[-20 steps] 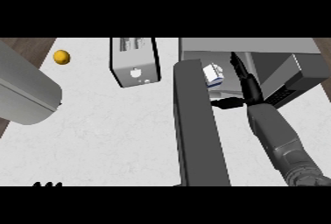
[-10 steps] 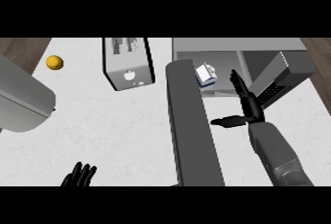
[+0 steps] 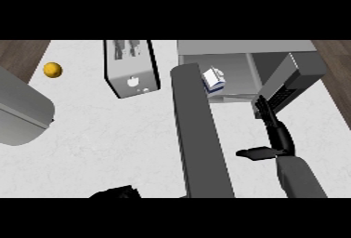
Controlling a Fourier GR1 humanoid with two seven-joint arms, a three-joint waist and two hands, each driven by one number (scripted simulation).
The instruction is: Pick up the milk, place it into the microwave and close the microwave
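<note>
The milk [image 3: 213, 80], a small white carton with blue print, stands inside the open microwave [image 3: 241, 50], near its left front. The microwave's dark door [image 3: 198, 139] swings out toward me, running down the middle of the view. My right hand [image 3: 272, 124] is open below and to the right of the carton, apart from it, with straight fingers pointing at the microwave's control panel [image 3: 288, 90] and the thumb stuck out to the left. My left hand [image 3: 115, 193] shows only as a dark shape at the lower edge, left of the door.
A silver toaster [image 3: 132, 69] stands left of the microwave. A yellow fruit [image 3: 53, 70] lies at the far left on the white counter [image 3: 103, 139]. A large grey rounded object [image 3: 21, 111] fills the left edge. Wooden floor shows beyond the counter's corners.
My right hand has let go of the milk and drawn back down out of the microwave, leaving the carton inside. My left hand has risen a little into view at the bottom.
</note>
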